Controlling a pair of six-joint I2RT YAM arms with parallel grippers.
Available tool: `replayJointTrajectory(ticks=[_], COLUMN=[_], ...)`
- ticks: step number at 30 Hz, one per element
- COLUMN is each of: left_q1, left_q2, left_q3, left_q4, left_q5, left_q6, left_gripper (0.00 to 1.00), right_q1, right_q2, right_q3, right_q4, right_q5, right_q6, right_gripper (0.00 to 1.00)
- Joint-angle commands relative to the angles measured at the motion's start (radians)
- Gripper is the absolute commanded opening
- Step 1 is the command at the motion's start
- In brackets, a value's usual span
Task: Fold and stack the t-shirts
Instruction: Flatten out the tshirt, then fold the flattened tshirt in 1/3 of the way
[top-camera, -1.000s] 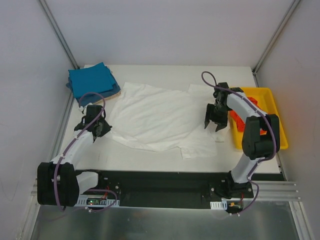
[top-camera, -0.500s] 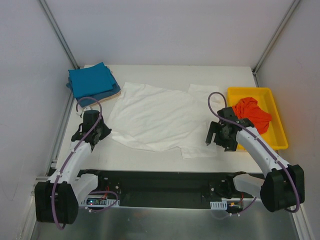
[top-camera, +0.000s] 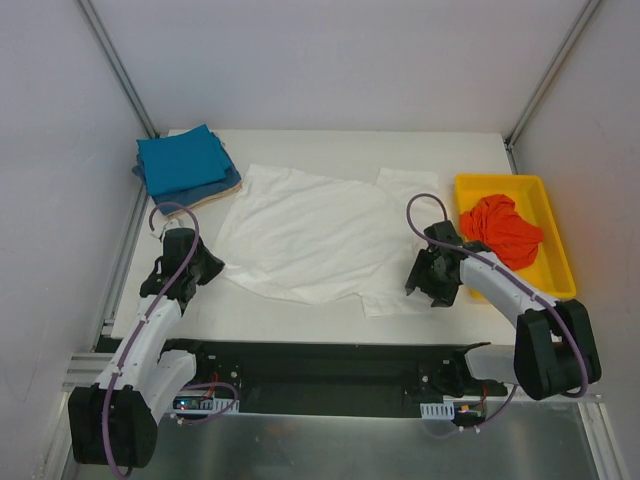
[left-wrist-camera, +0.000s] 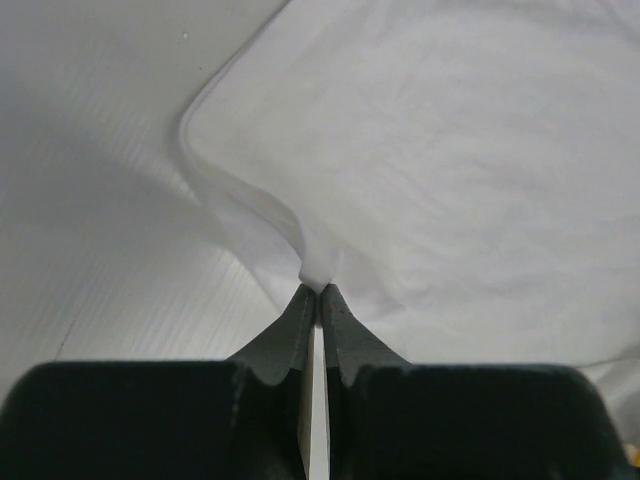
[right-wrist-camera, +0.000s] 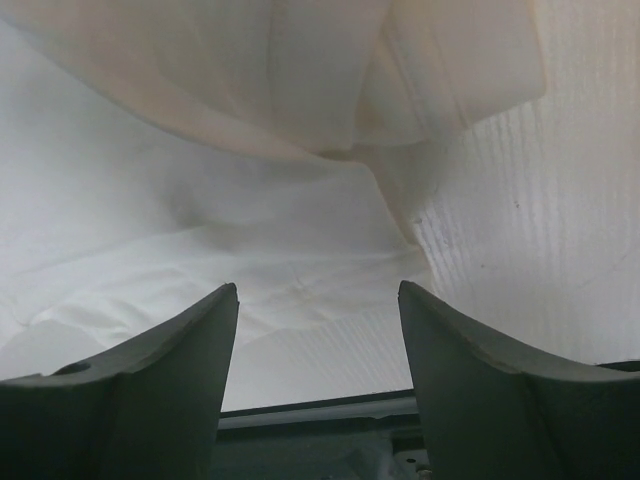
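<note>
A white t-shirt (top-camera: 315, 235) lies spread out, crumpled, across the middle of the table. My left gripper (top-camera: 206, 262) is shut on its left edge, and the cloth (left-wrist-camera: 420, 150) rises in a small peak where the tips (left-wrist-camera: 319, 292) pinch it. My right gripper (top-camera: 428, 283) hovers open over the shirt's near right corner (right-wrist-camera: 250, 250), nothing between its fingers. Folded teal-blue t-shirts (top-camera: 182, 160) are stacked on a tan one (top-camera: 228, 186) at the back left. An orange-red t-shirt (top-camera: 503, 228) lies bunched in the yellow tray (top-camera: 562, 262).
The yellow tray stands at the table's right edge, close behind my right arm. The table's near edge (right-wrist-camera: 320, 405) and the black base rail (top-camera: 330, 365) lie just below the right gripper. White walls enclose the table on three sides.
The right arm swung from beside the tray down toward the shirt's near right corner, its jaws opening on the way. The left gripper drew slightly nearer, still pinching the edge.
</note>
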Motion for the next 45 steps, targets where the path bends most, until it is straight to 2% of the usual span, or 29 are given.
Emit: replayJointTrajectory(ticks=[1, 8, 11, 17, 19, 21, 23, 27, 29, 33, 35, 41, 45], left_q1=[-0.003, -0.003, -0.003, -0.003, -0.003, -0.003, -0.003, -0.003, -0.003, -0.003, -0.003, -0.003, -0.003], left_q2=[-0.018, -0.030, -0.047, -0.087, -0.090, -0.102, -0.123, -0.188, -0.231, -0.303, -0.332, -0.383, -0.418], left_q3=[-0.010, -0.015, -0.012, -0.019, -0.023, -0.024, -0.024, -0.013, -0.007, -0.003, -0.001, 0.022, 0.042], left_q4=[0.011, -0.005, -0.014, -0.028, -0.031, -0.037, -0.067, -0.170, -0.242, -0.343, -0.383, -0.511, -0.581], left_q5=[0.025, 0.016, 0.020, 0.021, 0.031, 0.047, 0.053, 0.047, 0.039, 0.018, 0.005, -0.042, -0.093], left_q6=[-0.021, -0.036, -0.042, -0.056, -0.061, -0.067, -0.075, -0.097, -0.122, -0.162, -0.182, -0.213, -0.225], left_gripper=[0.00, 0.00, 0.00, 0.00, 0.00, 0.00, 0.00, 0.00, 0.00, 0.00, 0.00, 0.00, 0.00], right_q1=[0.018, 0.024, 0.029, 0.036, 0.038, 0.049, 0.067, 0.101, 0.118, 0.131, 0.151, 0.202, 0.228], right_q2=[0.036, 0.136, 0.148, 0.098, 0.070, 0.044, -0.014, -0.172, -0.301, -0.494, -0.574, -0.643, -0.668], right_q3=[0.000, -0.012, -0.023, -0.066, -0.080, -0.083, -0.080, -0.080, -0.078, -0.063, -0.066, -0.048, 0.055], right_q4=[0.022, 0.047, 0.046, 0.032, 0.030, 0.006, -0.034, -0.262, -0.353, -0.558, -0.574, -0.729, -0.862], right_q5=[-0.011, -0.024, -0.022, -0.007, -0.008, -0.008, -0.005, -0.010, -0.013, -0.094, -0.158, -0.222, -0.197], right_q6=[0.040, 0.054, 0.066, 0.086, 0.089, 0.089, 0.080, 0.092, 0.121, 0.179, 0.228, 0.307, 0.327], right_gripper=[0.67, 0.59, 0.51, 0.22, 0.07, 0.01, 0.01, 0.01, 0.01, 0.02, 0.01, 0.01, 0.01])
